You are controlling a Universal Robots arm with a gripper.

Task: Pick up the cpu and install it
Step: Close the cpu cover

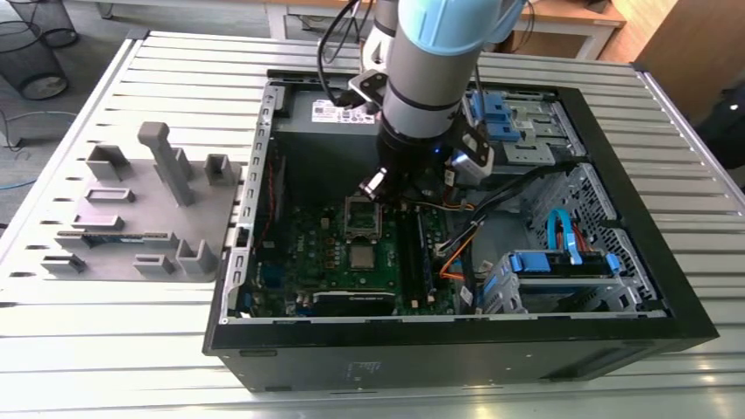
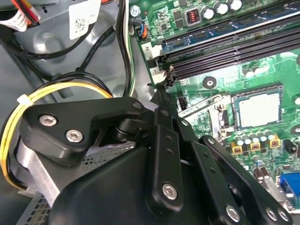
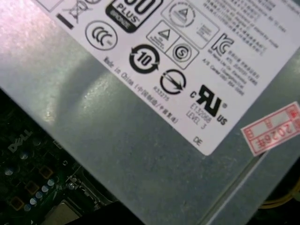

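- Slatted metal table (image 1: 140, 349) carries an open computer case (image 1: 466, 353); inside it are the motherboard (image 1: 309, 262), blue drive cages (image 1: 559, 266) and cables.
- Pick-up seems already done: the cpu (image 2: 259, 110) lies flat on the motherboard, just beside the silver socket frame (image 2: 206, 105).
- Gripper (image 1: 381, 188) hovers near that frame, apart from the cpu; it is closed.
- Reaching the chip would probably need a careful, centred descent.

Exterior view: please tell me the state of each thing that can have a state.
computer case: lying on its side, open.
socket frame: swung open.
cpu: lying flat, uncovered, not held.
hand: low inside the case, above the socket frame.
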